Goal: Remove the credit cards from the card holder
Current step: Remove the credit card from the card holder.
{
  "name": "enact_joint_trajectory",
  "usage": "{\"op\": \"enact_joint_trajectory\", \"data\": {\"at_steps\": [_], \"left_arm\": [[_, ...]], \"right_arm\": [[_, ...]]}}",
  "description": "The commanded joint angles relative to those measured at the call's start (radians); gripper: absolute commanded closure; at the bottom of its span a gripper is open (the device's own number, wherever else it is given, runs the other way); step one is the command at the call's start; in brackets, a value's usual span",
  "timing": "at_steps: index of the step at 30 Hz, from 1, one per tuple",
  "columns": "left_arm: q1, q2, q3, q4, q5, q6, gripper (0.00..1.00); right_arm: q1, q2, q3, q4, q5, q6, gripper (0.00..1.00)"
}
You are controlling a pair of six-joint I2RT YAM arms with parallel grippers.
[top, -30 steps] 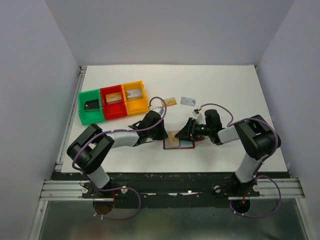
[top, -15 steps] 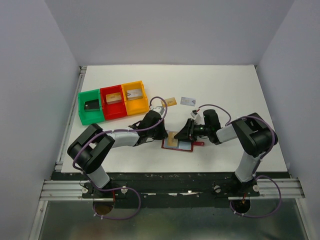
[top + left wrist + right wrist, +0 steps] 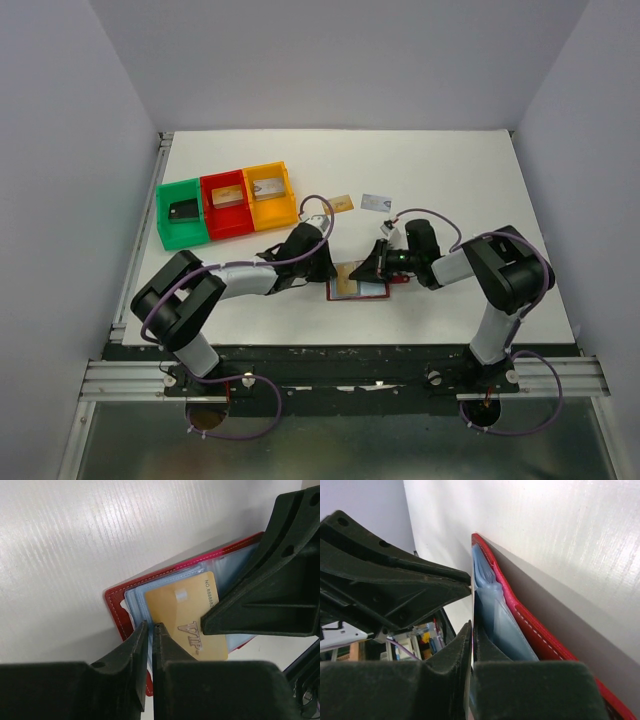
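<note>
A white desk (image 3: 450, 170) carries green, red and orange bins (image 3: 227, 203) at far left. Near centre, the dark red card holder (image 3: 365, 291) lies open between both arms. The left end effector (image 3: 150, 626) is nearly closed at a gold card (image 3: 187, 615) lying in the holder. The right end effector (image 3: 472, 630) is nearly closed beside the blue sleeves (image 3: 500, 625). Whether either grips anything is unclear. Two loose cards (image 3: 341, 203) lie farther back.

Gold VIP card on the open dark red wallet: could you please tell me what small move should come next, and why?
Probably the right gripper should draw the flat gold VIP card sideways off the open dark red wallet: its fingers look closed on the card's edge, while the left gripper, nearly shut, sits at the wallet's edge.
</note>
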Motion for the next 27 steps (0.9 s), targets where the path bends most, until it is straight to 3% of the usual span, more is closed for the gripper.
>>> {"op": "enact_joint_trajectory", "data": {"at_steps": [1, 5, 9, 16, 27], "left_arm": [[-0.014, -0.052, -0.033, -0.034, -0.023, 0.000, 0.81], [-0.014, -0.058, -0.040, -0.031, -0.026, -0.004, 0.87], [-0.014, -0.033, -0.030, -0.028, -0.009, -0.003, 1.00], [-0.016, -0.007, -0.019, -0.020, 0.016, 0.000, 1.00], [-0.023, 0.022, -0.008, -0.022, 0.022, -0.004, 1.00]], "right_arm": [[0.012, -0.040, 0.014, -0.076, 0.019, -0.078, 0.91], [0.014, -0.065, 0.025, -0.135, 0.029, -0.115, 0.91], [0.012, -0.068, 0.028, -0.133, 0.024, -0.108, 0.89], [0.014, -0.047, 0.028, -0.080, 0.000, -0.073, 0.79], [0.017, -0.011, 0.033, -0.001, -0.045, -0.018, 0.73]]}}
